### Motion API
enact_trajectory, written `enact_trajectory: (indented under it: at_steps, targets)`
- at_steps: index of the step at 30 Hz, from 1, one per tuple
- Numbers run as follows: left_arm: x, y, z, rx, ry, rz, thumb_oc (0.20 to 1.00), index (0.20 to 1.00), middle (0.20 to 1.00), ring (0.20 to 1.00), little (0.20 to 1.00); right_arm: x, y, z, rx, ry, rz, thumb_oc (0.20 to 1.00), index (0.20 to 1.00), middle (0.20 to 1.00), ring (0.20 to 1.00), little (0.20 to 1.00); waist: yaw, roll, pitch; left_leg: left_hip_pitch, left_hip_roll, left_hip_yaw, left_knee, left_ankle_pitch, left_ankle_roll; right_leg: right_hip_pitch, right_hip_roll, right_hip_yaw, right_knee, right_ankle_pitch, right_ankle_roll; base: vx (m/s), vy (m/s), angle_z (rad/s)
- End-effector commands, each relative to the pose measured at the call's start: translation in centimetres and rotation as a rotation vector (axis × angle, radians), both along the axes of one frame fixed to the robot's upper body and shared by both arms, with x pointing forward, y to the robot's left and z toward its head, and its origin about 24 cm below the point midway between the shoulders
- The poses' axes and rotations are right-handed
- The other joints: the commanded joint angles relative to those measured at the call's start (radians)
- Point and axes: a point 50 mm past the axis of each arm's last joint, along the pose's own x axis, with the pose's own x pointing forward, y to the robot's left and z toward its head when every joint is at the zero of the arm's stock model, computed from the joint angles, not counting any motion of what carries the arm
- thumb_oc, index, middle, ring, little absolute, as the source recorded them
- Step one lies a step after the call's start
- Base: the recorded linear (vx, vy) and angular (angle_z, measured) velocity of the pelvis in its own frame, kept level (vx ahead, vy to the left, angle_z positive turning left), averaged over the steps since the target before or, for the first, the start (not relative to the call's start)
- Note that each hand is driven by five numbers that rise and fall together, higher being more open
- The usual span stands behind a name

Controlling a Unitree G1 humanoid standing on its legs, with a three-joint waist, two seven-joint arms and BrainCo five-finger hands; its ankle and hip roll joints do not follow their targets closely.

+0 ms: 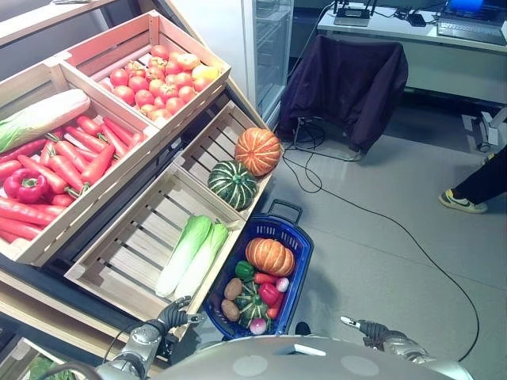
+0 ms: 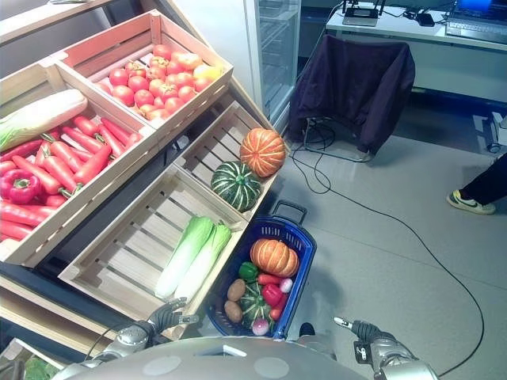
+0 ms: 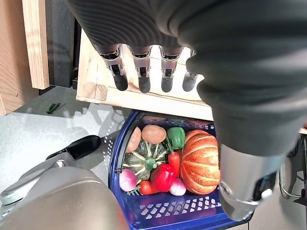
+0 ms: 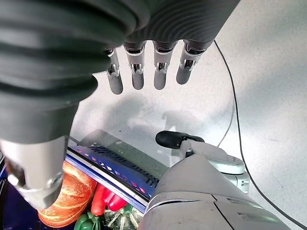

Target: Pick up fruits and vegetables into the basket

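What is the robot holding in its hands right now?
Nothing. The left hand and the right hand both have straight, empty fingers. The vegetables already lie in the blue basket.

Head cams look down; wrist cams close; all share basket (image 1: 297,237).

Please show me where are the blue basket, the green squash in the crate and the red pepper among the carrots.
basket (image 1: 303,240), left eye view, far rim by the handle.
green squash (image 1: 232,184), left eye view, middle of its striped top.
red pepper (image 1: 26,185), left eye view, middle of its body.
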Motion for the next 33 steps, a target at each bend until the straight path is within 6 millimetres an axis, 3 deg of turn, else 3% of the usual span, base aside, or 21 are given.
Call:
enact_trajectory:
  at_steps: [1, 33]
  targets:
    - [1.65, -0.23, 0.26, -0.004, -0.028, 0.014, 1.0, 1.0, 1.0, 1.0, 1.0, 2.23, 1.09, 0.08, 0.0, -0.021, 0.059, 1.0, 1.0, 1.0, 1.0, 1.0, -0.015, -0.025, 0.045, -0.015, -0.013, -0.02, 0.007, -0.097, 0.004, 0.068, -0.044, -0.017, 0.011, -0.096, 0.079, 0.0, 0.0, 0.0]
    - [2.06, 0.09, 0.46, -0.011, -0.051, 0.062, 1.0, 1.0, 1.0, 1.0, 1.0, 2.37, 0.96, 0.15, -0.001, -0.018, 0.062, 1.0, 1.0, 1.0, 1.0, 1.0, -0.012, -0.03, 0.047, -0.008, -0.014, -0.022, 0.007, -0.101, 0.005, 0.074, -0.042, -0.017, 0.011, -0.098, 0.078, 0.0, 0.0, 0.0]
